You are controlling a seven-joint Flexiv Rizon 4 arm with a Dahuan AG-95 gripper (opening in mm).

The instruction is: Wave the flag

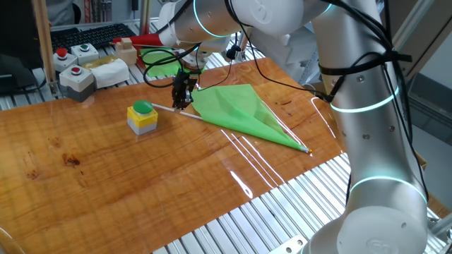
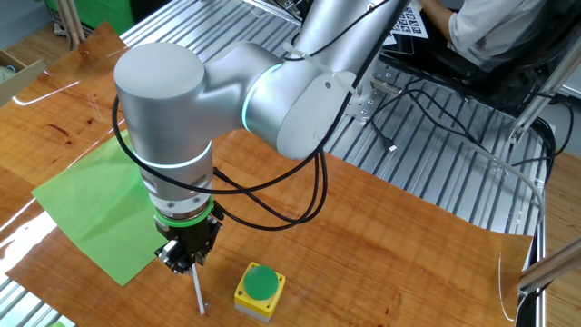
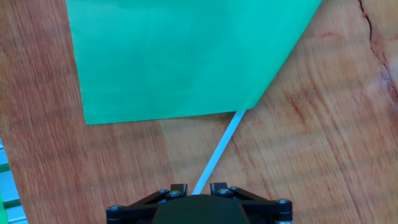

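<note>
Hand view shows the black two-finger gripper (image 3: 194, 188) down low over the bare end of the long thin white stick (image 3: 219, 151), the stick running in between the fingertips, which stand close on either side of it; whether they already pinch it I cannot tell. The large bright green fabric-like flag (image 1: 239, 107) lies flat on the glossy wooden tabletop (image 1: 106, 183), spread toward the right of the gripper in one fixed view, its stick pointing left toward the yellow button box with a green button (image 1: 142, 117), which sits just beside the stick's free end. By my reckoning the task is at its start: the arm has reached the handle, but the flag is not yet lifted and no waving is done; grasping, raising and swinging are all left. As for containers, I see none on the wooden top, only grey switch boxes (image 1: 78, 79) at the far left edge.
</note>
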